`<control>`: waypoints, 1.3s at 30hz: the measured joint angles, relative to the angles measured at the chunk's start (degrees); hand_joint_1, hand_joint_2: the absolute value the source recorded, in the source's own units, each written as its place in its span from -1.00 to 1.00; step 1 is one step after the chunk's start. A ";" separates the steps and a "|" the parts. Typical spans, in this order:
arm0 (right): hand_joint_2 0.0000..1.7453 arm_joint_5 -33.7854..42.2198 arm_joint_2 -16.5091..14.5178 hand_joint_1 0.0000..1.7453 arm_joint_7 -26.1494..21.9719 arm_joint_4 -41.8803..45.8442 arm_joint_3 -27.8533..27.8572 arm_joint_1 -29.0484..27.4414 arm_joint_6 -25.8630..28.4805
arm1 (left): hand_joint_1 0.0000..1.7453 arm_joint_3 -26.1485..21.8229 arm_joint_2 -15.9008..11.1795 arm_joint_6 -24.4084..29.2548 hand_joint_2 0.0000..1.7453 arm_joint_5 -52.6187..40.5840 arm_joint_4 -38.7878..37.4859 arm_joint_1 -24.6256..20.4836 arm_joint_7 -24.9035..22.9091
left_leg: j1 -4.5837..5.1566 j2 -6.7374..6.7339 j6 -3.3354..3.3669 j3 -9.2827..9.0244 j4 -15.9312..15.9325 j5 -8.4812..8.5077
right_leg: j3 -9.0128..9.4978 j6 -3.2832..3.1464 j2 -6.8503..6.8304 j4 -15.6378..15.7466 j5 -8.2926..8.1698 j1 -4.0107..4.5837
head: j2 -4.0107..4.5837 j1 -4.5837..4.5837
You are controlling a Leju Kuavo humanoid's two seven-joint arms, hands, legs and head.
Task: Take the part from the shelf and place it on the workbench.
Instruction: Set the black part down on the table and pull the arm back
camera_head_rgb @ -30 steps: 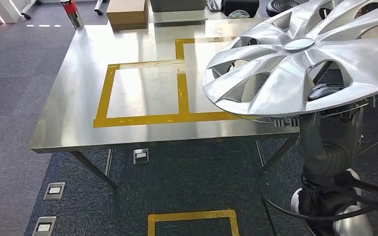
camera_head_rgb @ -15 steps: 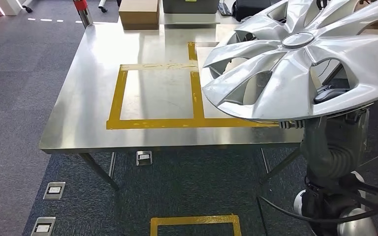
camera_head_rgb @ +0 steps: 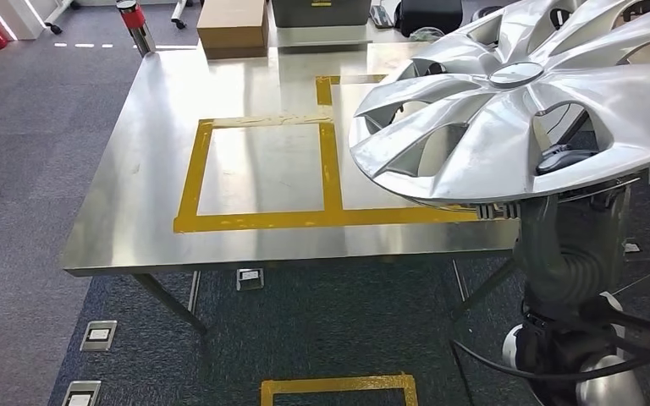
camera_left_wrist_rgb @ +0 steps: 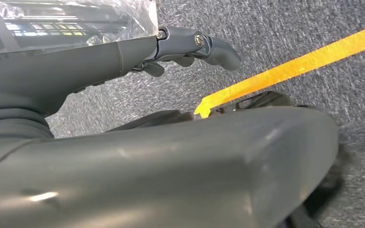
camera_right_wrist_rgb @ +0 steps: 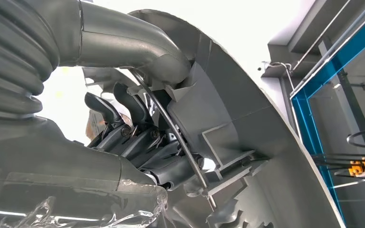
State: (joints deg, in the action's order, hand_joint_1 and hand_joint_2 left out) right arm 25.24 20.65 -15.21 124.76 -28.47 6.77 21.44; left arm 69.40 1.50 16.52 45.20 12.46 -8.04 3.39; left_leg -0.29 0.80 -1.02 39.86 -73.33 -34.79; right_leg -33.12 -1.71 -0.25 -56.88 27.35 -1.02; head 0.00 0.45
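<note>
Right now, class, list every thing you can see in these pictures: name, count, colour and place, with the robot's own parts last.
Hubcap: one, silver, held up over the workbench's right side.
Workbench: one, steel, ahead of the robot.
Tape squares: two, yellow, on the workbench.
Floor tape square: one, yellow, on the carpet.
Cardboard box: one, brown, at the back edge of the workbench.
Right hand: one, dark grey, gripping the hubcap's rim.
Left hand: one, dark grey, holding nothing, above the carpet.
</note>
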 joint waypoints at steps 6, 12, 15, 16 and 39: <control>1.00 0.00 -0.09 1.00 -0.04 0.01 -0.09 -0.15 0.00 | -1.00 -0.01 -0.05 -0.02 1.00 0.00 0.00 0.00 -0.06 | -0.35 -0.10 -0.04 -5.66 13.54 7.48 | 0.68 1.57 0.27 -1.09 1.43 -0.19 | 0.00 -0.80; 1.00 0.00 -0.13 1.00 -0.10 0.02 -0.04 -0.25 0.00 | -1.00 -0.01 -0.02 0.01 1.00 0.01 0.00 0.03 -0.08 | -0.48 -0.07 2.28 -6.25 14.65 7.04 | -2.07 3.11 0.32 -6.41 4.58 -0.36 | 0.00 0.14; 1.00 0.04 -0.13 1.00 -0.18 0.00 -0.05 -0.47 0.08 | -1.00 -0.02 0.03 0.01 1.00 0.02 0.00 0.07 -0.09 | -0.17 -0.07 2.81 -6.44 14.63 6.77 | -7.74 3.16 0.33 -16.85 7.96 -0.34 | 0.00 0.98; 1.00 0.09 -0.13 1.00 -0.19 -0.01 -0.05 -0.52 0.11 | -1.00 -0.02 0.03 0.01 1.00 0.02 0.00 0.12 -0.09 | -0.05 -0.05 2.88 -6.60 14.63 6.64 | -8.38 3.05 0.33 -17.46 7.24 -0.31 | 0.00 1.14; 1.00 -28.31 0.64 1.00 24.79 -6.84 -7.55 10.96 -5.94 | -1.00 0.12 0.55 4.39 1.00 -3.84 0.02 -1.63 5.08 | 0.39 0.01 1.19 -7.64 15.63 6.33 | -2.42 0.79 0.52 -1.70 -0.39 0.54 | 0.00 0.35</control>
State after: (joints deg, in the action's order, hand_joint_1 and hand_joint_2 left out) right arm -3.07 21.29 9.58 117.93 -36.03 17.73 15.50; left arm 69.52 2.05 20.92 41.36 12.48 -9.67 8.48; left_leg 0.10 0.81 0.17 32.22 -57.70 -28.46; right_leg -35.54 -0.91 0.27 -58.58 26.96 -0.48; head 0.00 0.80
